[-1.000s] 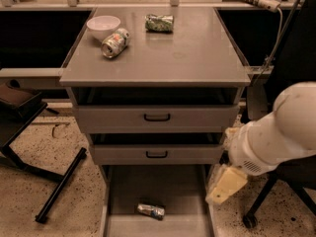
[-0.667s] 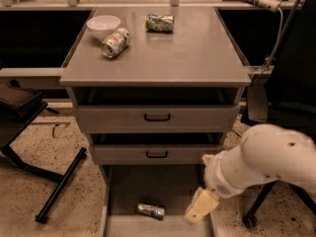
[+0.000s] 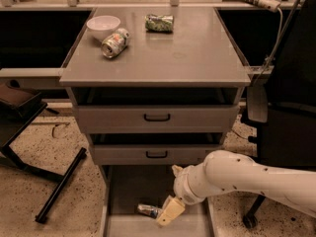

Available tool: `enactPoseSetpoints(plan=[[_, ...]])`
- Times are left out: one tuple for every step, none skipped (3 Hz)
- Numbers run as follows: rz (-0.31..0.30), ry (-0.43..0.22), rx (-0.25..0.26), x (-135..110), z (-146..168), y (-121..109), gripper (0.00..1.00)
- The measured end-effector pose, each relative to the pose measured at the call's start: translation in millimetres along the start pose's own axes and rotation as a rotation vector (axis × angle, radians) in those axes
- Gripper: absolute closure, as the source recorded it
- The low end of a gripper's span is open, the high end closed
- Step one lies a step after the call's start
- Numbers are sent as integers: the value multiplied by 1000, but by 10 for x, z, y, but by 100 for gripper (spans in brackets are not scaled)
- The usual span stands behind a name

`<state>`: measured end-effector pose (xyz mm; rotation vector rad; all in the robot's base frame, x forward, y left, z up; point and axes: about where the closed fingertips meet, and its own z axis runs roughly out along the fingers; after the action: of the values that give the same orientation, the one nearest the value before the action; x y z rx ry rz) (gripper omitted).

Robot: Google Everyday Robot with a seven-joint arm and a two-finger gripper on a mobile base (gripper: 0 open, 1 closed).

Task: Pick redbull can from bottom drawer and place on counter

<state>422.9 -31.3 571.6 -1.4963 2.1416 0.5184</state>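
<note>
The redbull can (image 3: 148, 210) lies on its side on the floor of the open bottom drawer (image 3: 128, 191), near the front middle. My gripper (image 3: 170, 212) hangs at the end of the white arm (image 3: 247, 177), low inside the drawer, just right of the can and close to touching it. The counter (image 3: 187, 53) is the broad grey top of the cabinet, far above the gripper.
On the counter lie a white bowl (image 3: 103, 25), a fatter white can (image 3: 114, 42) on its side and a green foil packet (image 3: 159, 22). Two partly open shallower drawers (image 3: 157, 117) sit above. A black chair (image 3: 289, 127) stands right, a black stand (image 3: 59, 186) left.
My arm has swung left and down from the cabinet's right side into the bottom drawer, bringing the gripper beside the can. The can has not moved.
</note>
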Motion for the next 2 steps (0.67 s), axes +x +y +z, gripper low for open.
enactPoseSetpoints(plan=[[0,0,0,0,0,0,0],[-1,-61,37,73,172,-105,0]])
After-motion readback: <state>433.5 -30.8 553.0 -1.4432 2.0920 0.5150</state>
